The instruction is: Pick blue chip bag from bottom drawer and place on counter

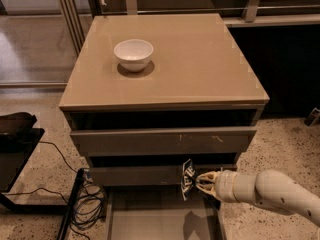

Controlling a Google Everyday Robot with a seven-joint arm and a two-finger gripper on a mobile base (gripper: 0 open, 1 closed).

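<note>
Obs: the gripper (197, 181) sits low beneath the counter (200, 64), under its front edge and right of centre. Its fingers are pinched together on the right edge of the blue chip bag (187, 179).

The bag hangs upright, clear of the floor of the bottom drawer (150, 221). That drawer stands pulled out, lowest beneath the counter.

Step in hand, as I judge it: lift and carry up to the counter.

- Draw the bag outward first, past the counter's front edge, then rise (the hold is on one thin edge, so keep the motion smooth).
- Set it down on the counter's front-right area, well apart from the white bowl (133, 54) at the counter's back left.
</note>
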